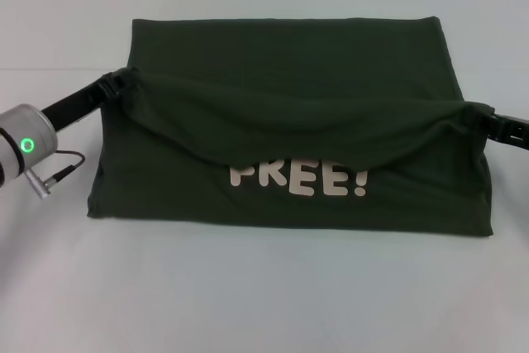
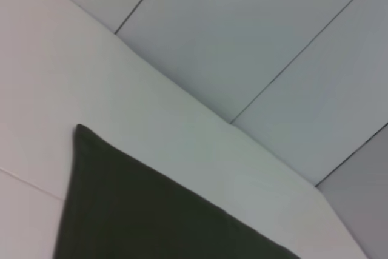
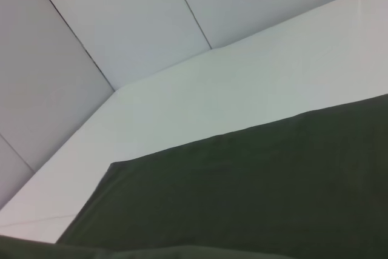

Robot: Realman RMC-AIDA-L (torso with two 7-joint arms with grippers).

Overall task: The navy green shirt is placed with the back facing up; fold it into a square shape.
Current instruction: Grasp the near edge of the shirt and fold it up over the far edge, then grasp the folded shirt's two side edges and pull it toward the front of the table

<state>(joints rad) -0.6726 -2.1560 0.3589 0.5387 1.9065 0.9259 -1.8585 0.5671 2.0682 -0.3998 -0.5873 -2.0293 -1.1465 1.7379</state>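
Mid-fold right now: the navy green shirt [image 1: 289, 80] lies across the middle of the white tabletop [image 1: 264, 303], far edge toward the back, and a fold edge is lifted and carried over the body, sagging in the centre so it half covers the cream "FREE!" lettering [image 1: 299, 179]. Left gripper [image 1: 124, 84] pinches that lifted edge at its left end, right gripper [image 1: 478, 115] pinches the right end; both sets of jaws look closed on cloth, though the fingertips are buried in fabric so I'm reading that from the way the edge hangs between them. Left arm comes in low from the left edge of the tabletop, forearm nearly flat, wrist ring lit green [image 1: 27, 145]; right arm enters low from the right edge, only its black end showing. Wrist views show shirt, tabletop and the grey panels beyond it, no fingers. To do this step well, I'd say: keep both ends level and moving together, put a little tension across to kill the sag, carry the edge until it lines up with the opposite edge, lower before letting go. Uneven travel would skew the fold and spoil the square.
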